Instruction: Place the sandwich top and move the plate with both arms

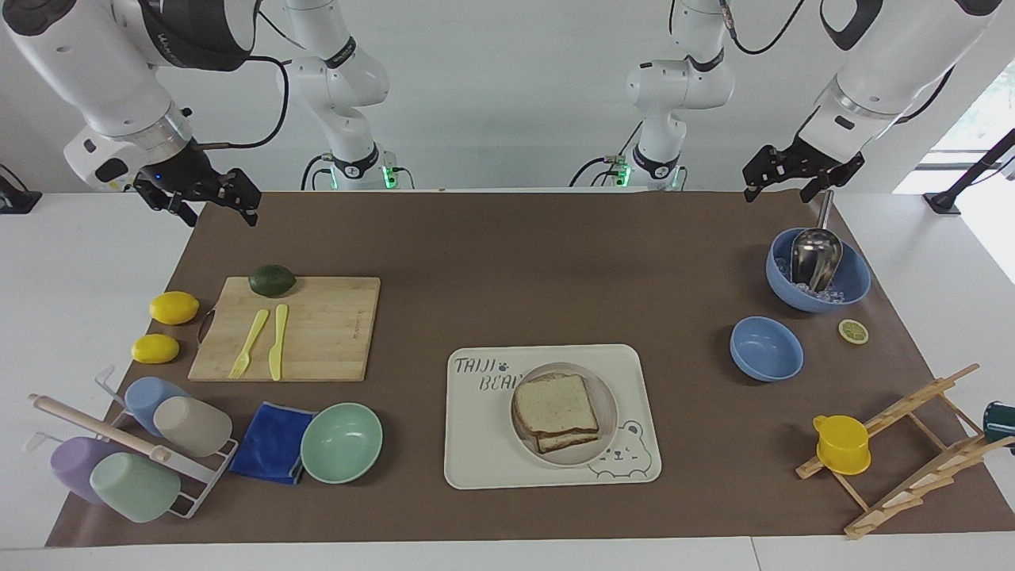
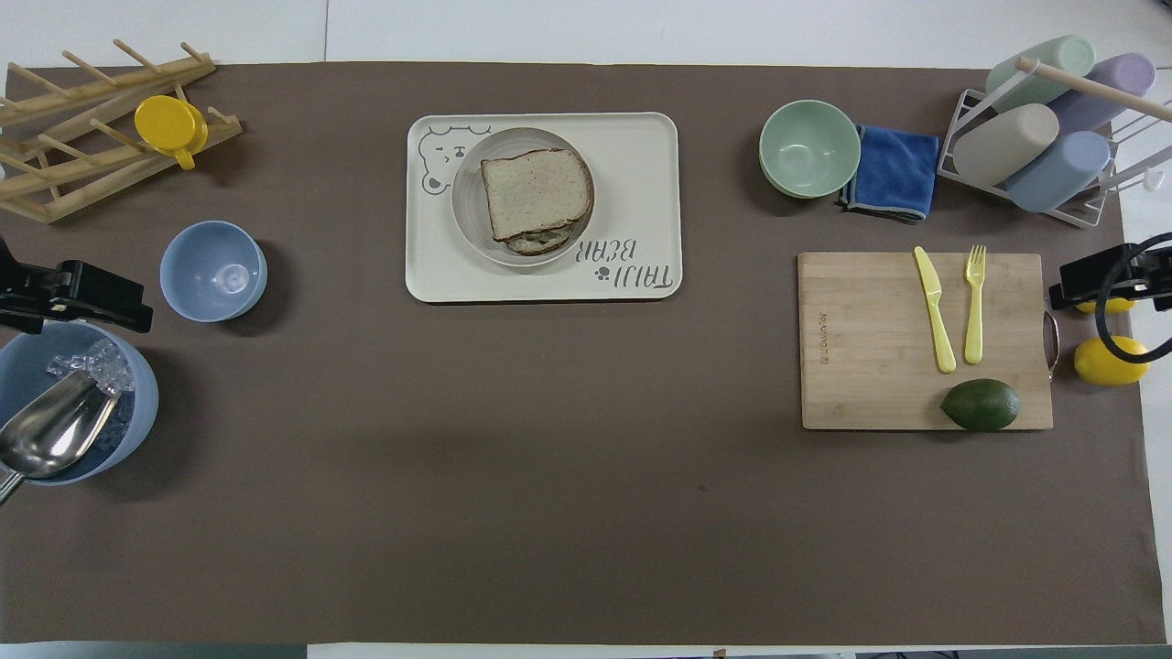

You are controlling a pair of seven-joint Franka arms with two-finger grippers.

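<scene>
Toward the table edge farthest from the robots, about midway between the two arms' ends: square slice of speckled pale wholemeal bread, the sandwich top (image 1: 555, 404), lying flat on a lower slice, slightly askew so that a strip of the lower slice shows along one side. No clear long axis to the near-square slice; edges turned a little off the table's edges. Underneath, small round beige-grey plate (image 1: 607, 396) with raised rim, resting on a cream rectangular tray (image 1: 484, 444) printed with a bear and lettering, long side parallel to the table's long edge.

Over the middle of the table's end on the left arm's side, near a steel scoop (image 1: 815, 258) in a blue bowl of ice (image 1: 852, 285): black left gripper (image 1: 799, 184), raised, fingers spread apart and holding nothing. Over the corresponding spot at the right arm's end: black right gripper (image 1: 214, 208), raised and waiting, fingers likewise apart and empty.

Brown mat (image 1: 515, 270) covering a white table. Bamboo cutting board (image 1: 333, 329) with yellow plastic fork, knife and dark green avocado toward the right arm's end; mint green bowl (image 1: 342, 442) and folded blue cloth (image 1: 272, 442) near the edge farthest from the robots. White wall at the robots' backs.
</scene>
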